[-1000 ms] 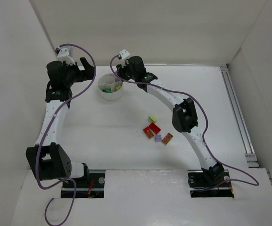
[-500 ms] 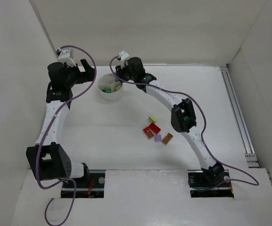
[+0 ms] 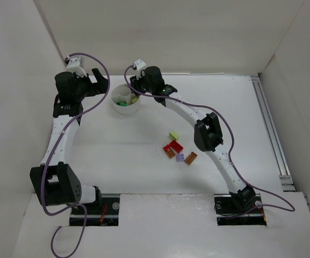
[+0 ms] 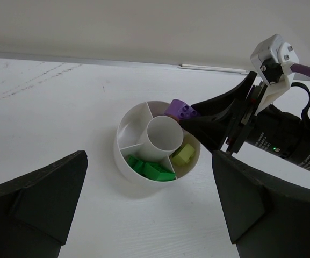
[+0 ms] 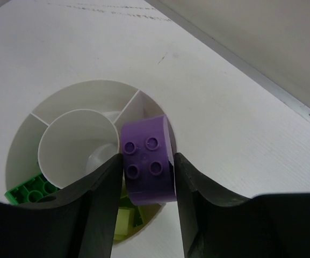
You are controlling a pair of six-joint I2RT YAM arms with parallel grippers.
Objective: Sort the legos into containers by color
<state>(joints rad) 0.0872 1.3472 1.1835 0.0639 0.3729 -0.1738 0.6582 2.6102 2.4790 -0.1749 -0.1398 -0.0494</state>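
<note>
Right tool (image 5: 148, 160) is clamped on a small lilac studded plastic brick (image 5: 145, 183), holding it just above the rim of the round white divided dish (image 5: 85, 86), studs facing the wrist camera. To finish well, I judge it should centre the brick over a bare wedge, clear of the dish's central cup (image 5: 77, 141) and of the pale yellow-green brick (image 4: 183, 154) inside the dish, lower it, then part the fingers. Which wedge lies beneath it now I cannot tell. Its arm reaches long across the worktop (image 3: 144, 177), wrist pitched down over the dish. Left tool (image 3: 99, 80) hangs beside the dish, fingers wide apart, holding nothing.
</note>
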